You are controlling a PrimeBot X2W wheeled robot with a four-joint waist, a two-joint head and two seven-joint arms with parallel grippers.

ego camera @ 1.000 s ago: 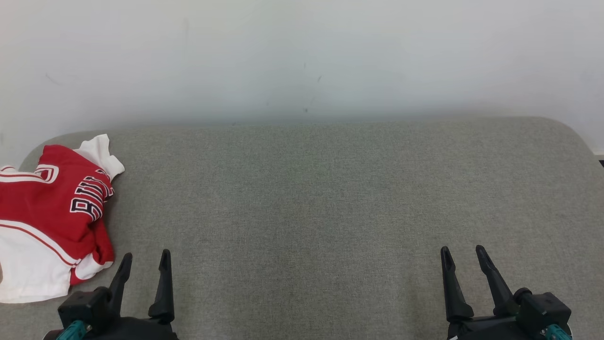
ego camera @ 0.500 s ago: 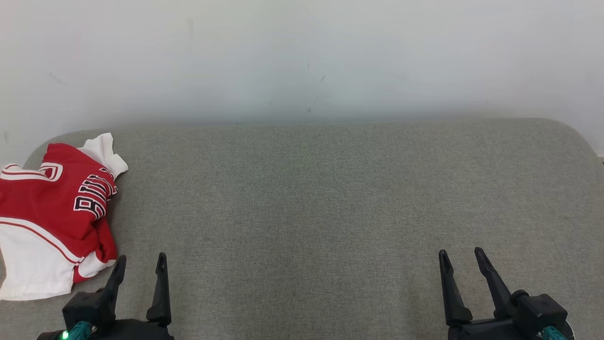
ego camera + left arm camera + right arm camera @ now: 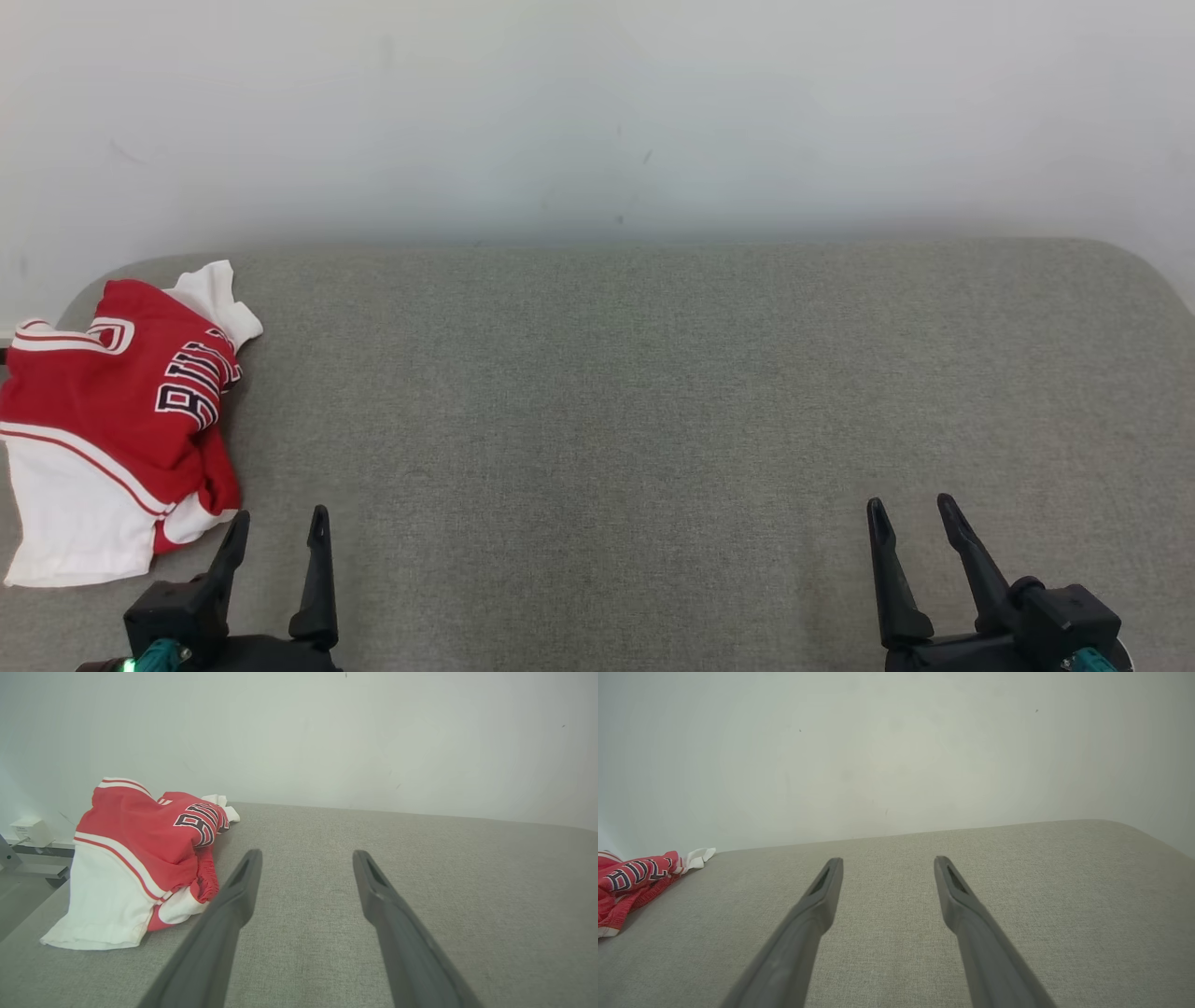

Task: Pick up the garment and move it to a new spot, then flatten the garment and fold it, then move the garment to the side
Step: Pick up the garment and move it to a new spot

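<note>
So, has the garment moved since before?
No. The garment keeps its place at the left corner of the grey surface; the whole picture slid right, so the camera moved.

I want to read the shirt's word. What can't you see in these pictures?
- Shirt lettering, head view: folds hide part of the word.
- Shirt, right wrist view: cut off by the left edge.
- Left gripper and right gripper, head view: bases cut off by the bottom edge.
- White box, left wrist view: too small to identify.

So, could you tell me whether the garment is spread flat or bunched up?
Bunched up: the garment lies in a rumpled heap, its lettering creased and its fabric doubled over itself.
</note>
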